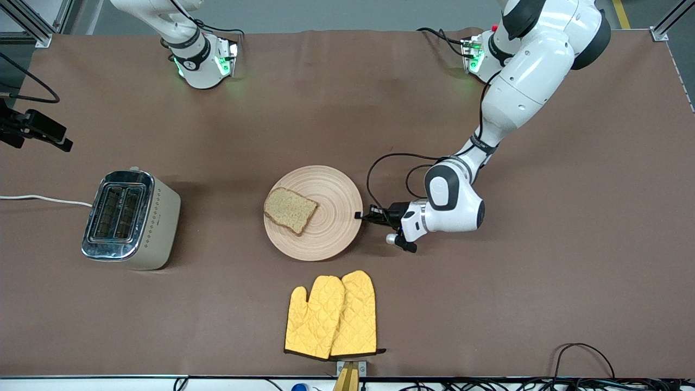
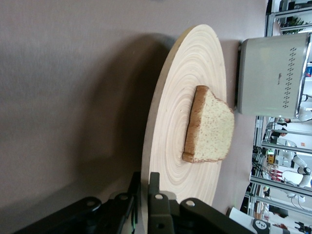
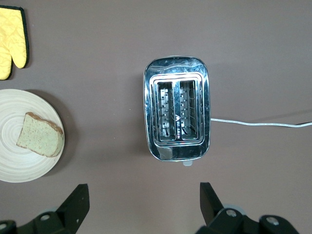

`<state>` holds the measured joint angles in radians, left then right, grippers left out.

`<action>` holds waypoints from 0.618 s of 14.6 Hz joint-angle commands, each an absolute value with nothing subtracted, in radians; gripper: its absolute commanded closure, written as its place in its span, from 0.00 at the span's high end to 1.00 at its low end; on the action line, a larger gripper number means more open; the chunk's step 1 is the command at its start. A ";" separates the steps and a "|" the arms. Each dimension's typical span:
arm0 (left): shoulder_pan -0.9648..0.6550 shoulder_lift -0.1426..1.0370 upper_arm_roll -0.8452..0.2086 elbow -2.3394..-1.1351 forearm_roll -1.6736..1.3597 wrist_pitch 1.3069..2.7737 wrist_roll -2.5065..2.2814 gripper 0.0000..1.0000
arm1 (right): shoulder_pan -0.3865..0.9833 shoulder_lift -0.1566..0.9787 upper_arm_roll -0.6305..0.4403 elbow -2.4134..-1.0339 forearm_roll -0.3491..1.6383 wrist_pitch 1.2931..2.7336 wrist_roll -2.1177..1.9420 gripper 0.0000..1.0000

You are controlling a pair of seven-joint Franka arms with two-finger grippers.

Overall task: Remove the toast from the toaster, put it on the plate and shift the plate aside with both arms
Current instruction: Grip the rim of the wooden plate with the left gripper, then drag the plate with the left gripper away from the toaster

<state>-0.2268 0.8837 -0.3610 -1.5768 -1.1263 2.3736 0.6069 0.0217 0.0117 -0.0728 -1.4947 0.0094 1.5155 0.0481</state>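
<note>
The toast (image 1: 290, 210) lies flat on the round wooden plate (image 1: 326, 233) at mid-table, toward the plate's edge nearest the toaster. My left gripper (image 1: 359, 215) is low at the plate's rim on the left arm's side, shut on the rim with one finger above it and one below. The left wrist view shows the plate (image 2: 180, 97), the toast (image 2: 209, 129) and the gripper (image 2: 145, 183) on the rim. My right gripper (image 3: 144, 200) is open and empty, high over the table by the toaster (image 3: 178, 114). Its hand is at the left edge of the front view. The right wrist view also shows the toast (image 3: 41, 135) and the plate (image 3: 12, 168).
A chrome two-slot toaster (image 1: 130, 217) with empty slots stands toward the right arm's end, its white cord running off the table. Two yellow quilted oven mitts (image 1: 331, 315) lie nearer the front camera than the plate. My black right gripper (image 1: 32, 130) juts in at the table's edge.
</note>
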 commanded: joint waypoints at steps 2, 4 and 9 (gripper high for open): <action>-0.189 0.793 -0.360 -1.594 -1.141 2.365 0.577 0.00 | 0.023 0.012 -0.069 -1.503 0.003 1.531 0.051 1.00; -0.151 0.752 -0.359 -1.612 -1.138 2.340 0.575 0.00 | 0.023 0.012 -0.069 -1.505 0.003 1.531 0.051 1.00; 0.058 0.677 -0.357 -1.648 -1.014 2.142 0.581 0.00 | 0.023 0.012 -0.069 -1.505 0.003 1.528 0.051 1.00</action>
<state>-0.0476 0.7294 -0.3480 -1.6076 -1.0540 2.2569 0.5821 0.0217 0.0139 -0.0726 -1.5010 0.0094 1.5228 0.0481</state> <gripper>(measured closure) 0.912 0.000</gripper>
